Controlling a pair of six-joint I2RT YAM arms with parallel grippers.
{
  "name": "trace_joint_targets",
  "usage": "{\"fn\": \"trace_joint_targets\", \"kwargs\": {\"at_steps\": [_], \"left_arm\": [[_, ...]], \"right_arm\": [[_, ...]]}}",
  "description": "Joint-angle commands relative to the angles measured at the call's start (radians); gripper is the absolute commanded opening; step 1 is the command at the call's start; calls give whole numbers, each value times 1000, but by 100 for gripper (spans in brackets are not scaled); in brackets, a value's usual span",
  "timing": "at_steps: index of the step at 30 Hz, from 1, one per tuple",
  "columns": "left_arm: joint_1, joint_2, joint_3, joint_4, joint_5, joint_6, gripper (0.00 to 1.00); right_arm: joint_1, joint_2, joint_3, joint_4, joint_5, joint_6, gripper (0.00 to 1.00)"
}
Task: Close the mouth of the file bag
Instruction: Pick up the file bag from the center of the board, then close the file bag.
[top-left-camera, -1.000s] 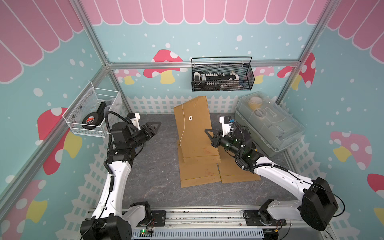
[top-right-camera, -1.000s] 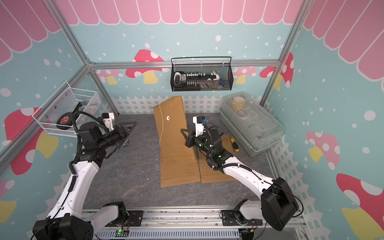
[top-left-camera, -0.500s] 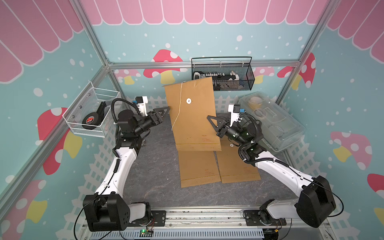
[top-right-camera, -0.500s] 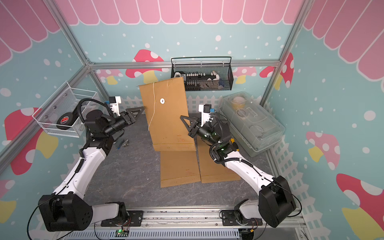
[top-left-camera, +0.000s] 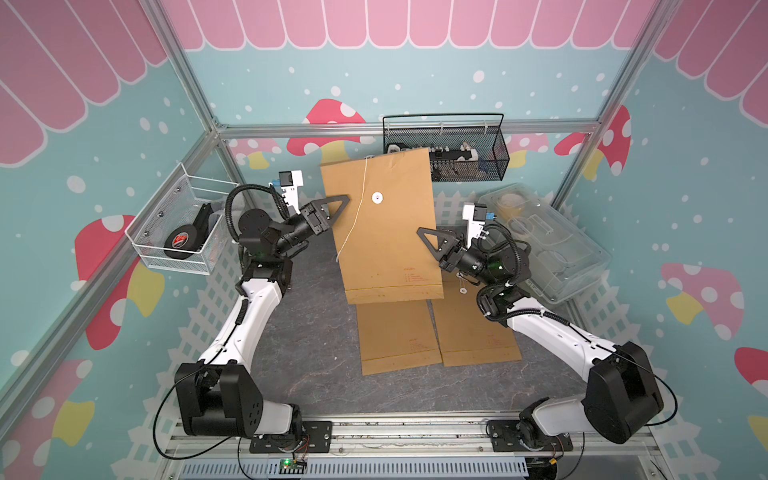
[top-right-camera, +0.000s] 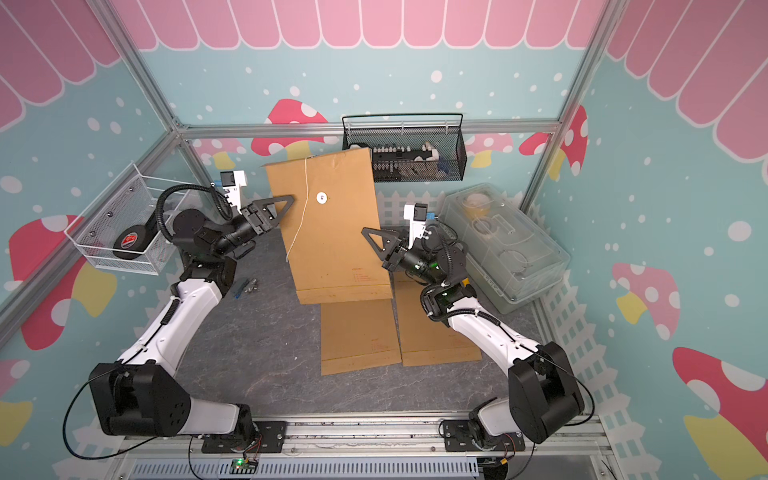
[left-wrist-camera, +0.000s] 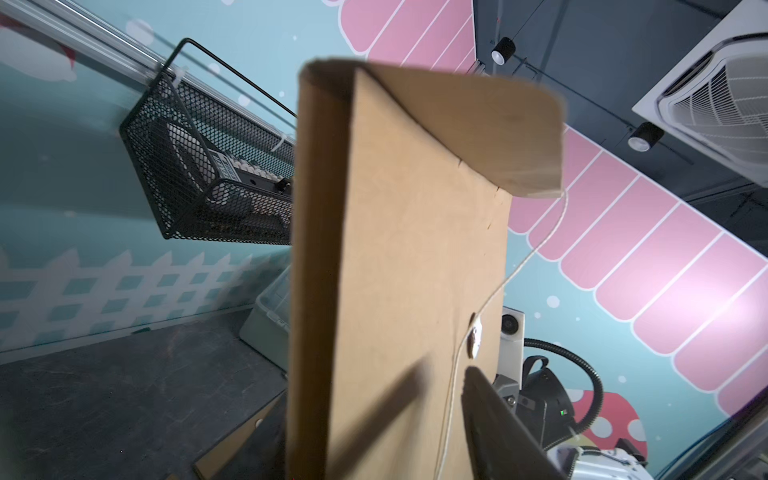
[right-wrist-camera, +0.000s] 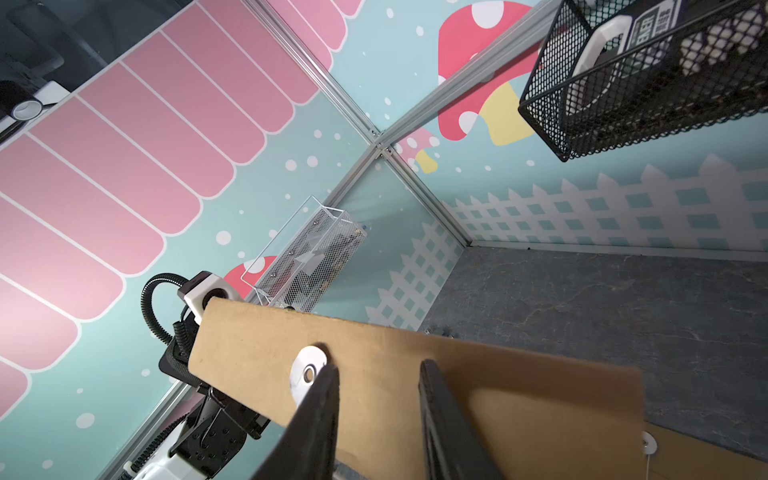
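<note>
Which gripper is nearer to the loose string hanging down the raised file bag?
Left. The left gripper reaches over one side edge of the file bag, its tip just beside the string; the right gripper clamps the opposite edge, across the bag's face.

The file bag (left-wrist-camera: 399, 270) stands upright, flap sticking out, its string (left-wrist-camera: 519, 266) hanging past what seems a button (left-wrist-camera: 474, 340).

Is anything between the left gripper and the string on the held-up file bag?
Nothing visible does. The left gripper is at the edge of the file bag on its own side, and the string hangs loose down the bag's face just past its tip.
</note>
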Motion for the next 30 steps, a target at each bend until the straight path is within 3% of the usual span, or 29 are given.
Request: {"fn": "trace_joint_targets", "kwargs": {"at_steps": [1,8,9,10,12,14,16,20,22,26,30], "left_arm": [[-1,1,32,152,55,-95,43],[-5,-8,14,204,72,-91,15],[-6,-7,12,213,73,-89,11],[-5,-6,9,229,77,-84,7],[-5,-8,-1,245,86,-56,0],[-4,-18,-14,210,105,14,0],[-3,-44,-40,133,119,127,0],[-7,-104,-100,-2,125,382,0],[-9,-123,-108,-89,129,486,0],[-11,-143,-122,-148,163,600,0],[-22,-155,-127,-150,186,637,0]], "right_arm": [[-11,6,2,76,-31,28,0],[-24,39,2,62,-28,50,0],[-25,45,1,58,-28,55,4],[-28,48,0,50,-28,60,9],[-35,45,-6,15,-17,68,32],[-55,21,-11,-99,18,59,52],[-82,-25,3,-303,85,11,61],[-94,-104,165,-875,242,-244,65],[-94,-115,240,-1002,277,-282,65],[-93,-123,344,-1051,242,-251,65],[-77,-96,395,-983,179,-141,54]]}}
